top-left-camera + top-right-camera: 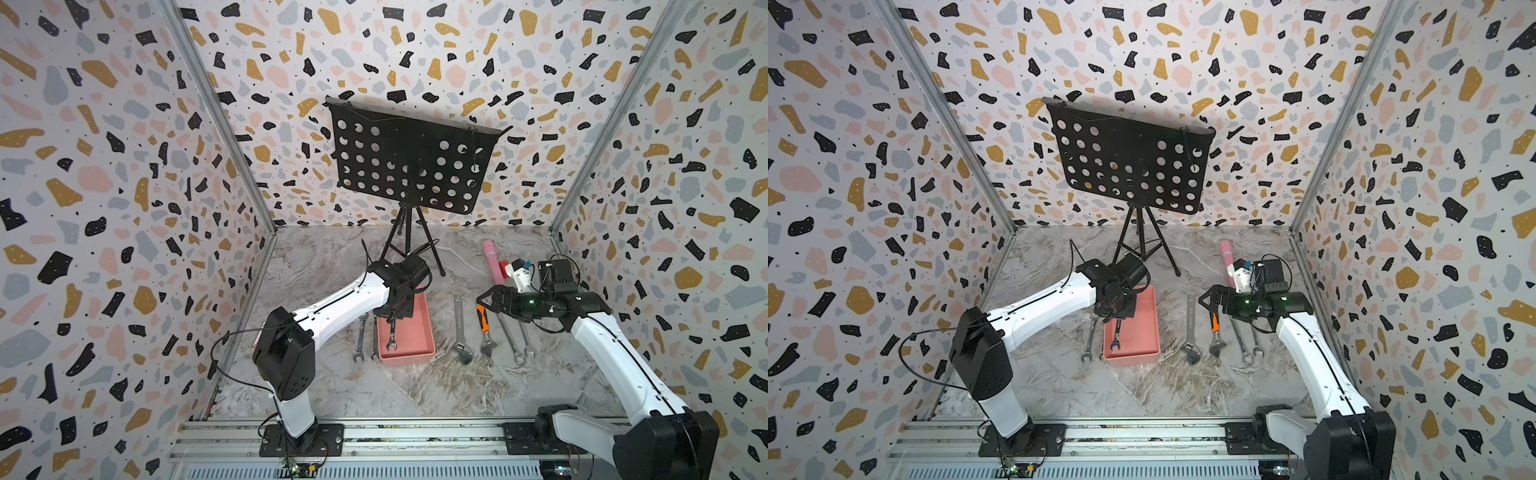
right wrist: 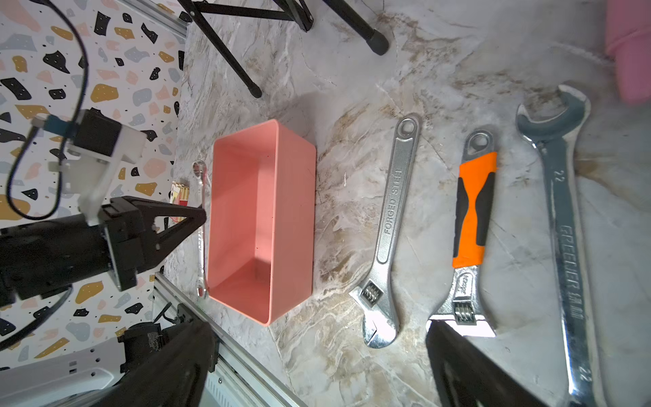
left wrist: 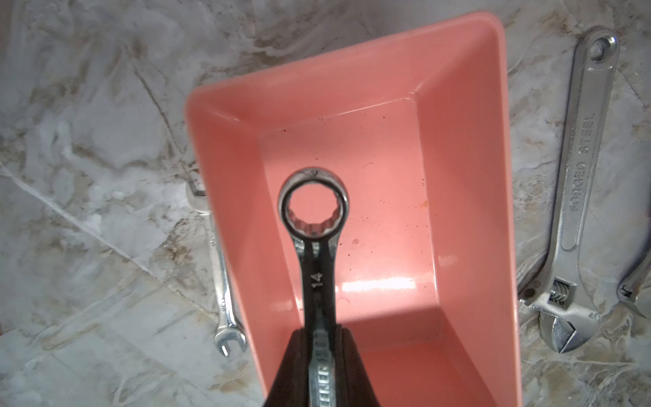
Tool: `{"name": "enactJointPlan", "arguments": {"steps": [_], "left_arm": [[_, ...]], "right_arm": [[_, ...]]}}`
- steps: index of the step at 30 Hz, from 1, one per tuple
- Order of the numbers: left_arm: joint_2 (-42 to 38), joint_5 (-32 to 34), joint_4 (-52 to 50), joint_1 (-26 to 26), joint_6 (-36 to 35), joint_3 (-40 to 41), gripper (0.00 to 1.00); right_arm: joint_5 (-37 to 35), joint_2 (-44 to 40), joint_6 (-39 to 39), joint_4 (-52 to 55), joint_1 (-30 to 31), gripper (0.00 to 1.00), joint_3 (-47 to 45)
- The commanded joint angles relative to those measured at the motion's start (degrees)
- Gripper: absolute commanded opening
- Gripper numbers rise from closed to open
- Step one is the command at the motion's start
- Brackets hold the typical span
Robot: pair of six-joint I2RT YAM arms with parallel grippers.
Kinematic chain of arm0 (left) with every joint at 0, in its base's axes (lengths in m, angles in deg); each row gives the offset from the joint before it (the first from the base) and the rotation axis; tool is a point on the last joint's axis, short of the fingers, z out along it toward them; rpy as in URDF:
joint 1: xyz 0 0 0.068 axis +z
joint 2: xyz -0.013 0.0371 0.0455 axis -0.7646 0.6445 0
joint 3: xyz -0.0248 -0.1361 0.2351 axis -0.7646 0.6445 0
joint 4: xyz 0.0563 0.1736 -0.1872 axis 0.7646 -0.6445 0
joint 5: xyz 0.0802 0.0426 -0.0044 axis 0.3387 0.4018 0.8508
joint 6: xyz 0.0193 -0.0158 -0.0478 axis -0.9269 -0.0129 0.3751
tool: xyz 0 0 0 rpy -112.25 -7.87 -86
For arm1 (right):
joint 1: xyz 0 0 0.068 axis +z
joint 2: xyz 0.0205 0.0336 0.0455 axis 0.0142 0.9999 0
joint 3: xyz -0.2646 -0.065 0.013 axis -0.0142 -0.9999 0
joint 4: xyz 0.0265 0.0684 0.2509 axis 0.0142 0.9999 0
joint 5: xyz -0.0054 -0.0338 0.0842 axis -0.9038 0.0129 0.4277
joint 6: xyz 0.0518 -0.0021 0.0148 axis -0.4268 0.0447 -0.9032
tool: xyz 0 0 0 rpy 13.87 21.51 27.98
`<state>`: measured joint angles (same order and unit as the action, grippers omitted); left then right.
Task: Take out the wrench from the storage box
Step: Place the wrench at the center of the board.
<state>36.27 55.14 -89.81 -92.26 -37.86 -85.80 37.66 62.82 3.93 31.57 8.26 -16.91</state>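
- Left gripper (image 1: 392, 319): its jaws are clamped on the shank of a shiny steel combination wrench (image 3: 314, 246) marked 14, which it holds lengthwise over the storage box.
- Salmon-pink, shallow rectangular plastic storage box (image 1: 415, 338): it sits on the grey marbled tabletop (image 1: 415, 390). In the left wrist view the wrench's ring end shows against the box floor; whether it touches the floor cannot be told.
- Right gripper (image 1: 487, 301): its jaws are spread wide and grip nothing. It hovers over the orange-and-black-handled adjustable wrench (image 2: 473, 211).
- Silver adjustable wrench stamped FORGED STEEL (image 2: 391, 225): it lies between the box and the orange-handled one. A large silver combination wrench marked 22 (image 2: 563, 229) lies beyond them.
- Thin silver spanner (image 3: 222, 282): it lies just beside the box's left wall.
- Black perforated music stand (image 1: 411, 162): it stands behind the box.
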Motion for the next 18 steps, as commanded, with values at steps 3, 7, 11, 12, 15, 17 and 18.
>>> {"name": "enactJointPlan", "arguments": {"steps": [3,7,11,12,15,17,18], "left_arm": [[-5.6,2.2,-4.2,3.8,-4.1,3.1,0.0],[-7.3,2.6,-3.2,6.9,-6.2,7.3,0.0],[-7.8,2.4,0.7,10.2,-8.3,12.7,0.0],[-7.8,1.9,2.1,10.9,-8.6,13.8,0.0],[-6.7,1.5,5.8,12.4,-9.9,17.3,0.0],[-5.6,1.0,8.0,13.3,-10.7,19.0,0.0],[-5.1,0.9,8.9,13.5,-11.1,19.6,0.0]], "right_arm": [[1.2,0.1,-0.7,-1.0,-0.2,1.0,0.9],[1.3,0.1,-0.8,-1.3,-0.2,1.0,0.7],[1.1,-0.1,-0.7,-0.8,-0.2,1.0,0.7],[1.1,-0.2,-0.7,-0.7,-0.2,1.0,0.7],[0.9,-0.2,-0.7,-0.3,-0.2,1.0,0.8],[0.7,-0.2,-0.6,0.0,-0.2,1.0,1.0],[0.6,-0.2,-0.6,0.1,-0.2,1.0,1.1]]}}
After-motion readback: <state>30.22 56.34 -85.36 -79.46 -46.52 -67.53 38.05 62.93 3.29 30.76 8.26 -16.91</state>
